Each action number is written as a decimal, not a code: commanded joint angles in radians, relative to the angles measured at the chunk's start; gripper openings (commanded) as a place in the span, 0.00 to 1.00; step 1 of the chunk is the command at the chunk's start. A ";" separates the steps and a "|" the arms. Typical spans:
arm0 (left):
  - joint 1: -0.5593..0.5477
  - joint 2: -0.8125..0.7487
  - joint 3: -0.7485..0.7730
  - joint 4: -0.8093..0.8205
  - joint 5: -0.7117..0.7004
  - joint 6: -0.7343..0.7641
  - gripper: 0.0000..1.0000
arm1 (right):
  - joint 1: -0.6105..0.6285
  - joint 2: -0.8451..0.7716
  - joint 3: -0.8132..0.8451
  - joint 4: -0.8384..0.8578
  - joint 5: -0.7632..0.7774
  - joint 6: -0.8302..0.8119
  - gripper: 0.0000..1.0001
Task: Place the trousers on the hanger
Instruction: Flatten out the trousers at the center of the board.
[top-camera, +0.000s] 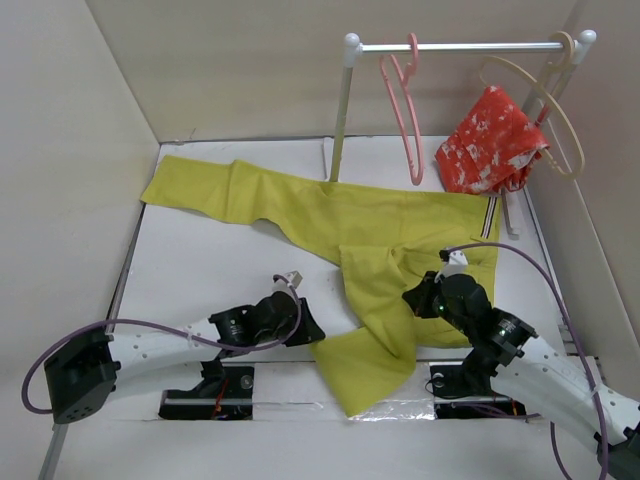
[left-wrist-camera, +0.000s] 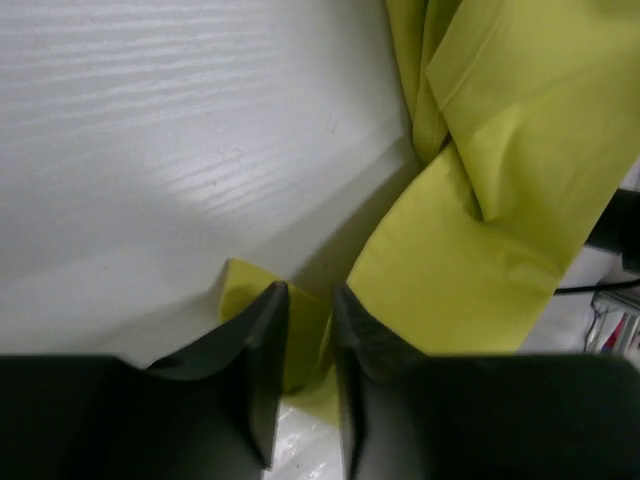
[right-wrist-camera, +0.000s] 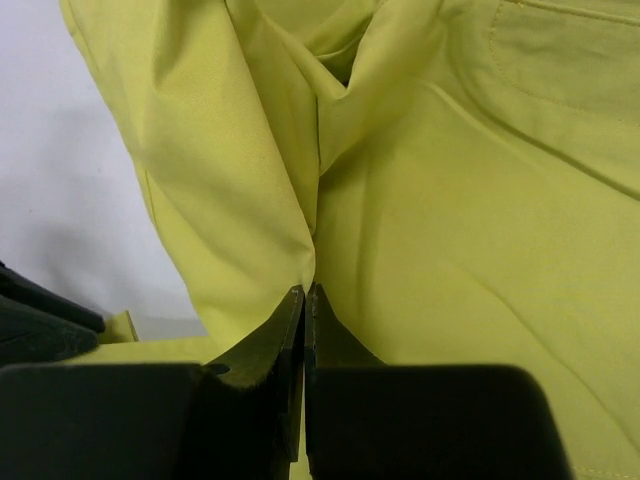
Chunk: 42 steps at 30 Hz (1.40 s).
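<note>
At the table front, left fingers, narrowly spread, straddle the trousers hem; right fingers pinch a fold.

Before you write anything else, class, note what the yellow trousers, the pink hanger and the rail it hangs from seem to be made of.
The trousers look like matte woven cloth, perhaps cotton: soft folds and creases. The pink hanger seems smooth plastic: thin, evenly coloured. The rail looks like pale shiny tube, likely metal, though uncertain.

White table, yellow trousers spread across
</note>
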 joint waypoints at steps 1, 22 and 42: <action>-0.005 -0.053 0.032 -0.033 -0.026 0.030 0.16 | -0.006 -0.009 -0.001 0.068 -0.003 -0.017 0.05; 0.249 -0.105 0.395 -0.501 0.109 0.388 0.61 | -0.015 0.045 0.081 0.122 -0.039 -0.104 0.66; -0.142 0.147 0.207 -0.248 -0.238 -0.110 0.16 | -0.025 0.046 0.074 0.122 -0.049 -0.100 0.65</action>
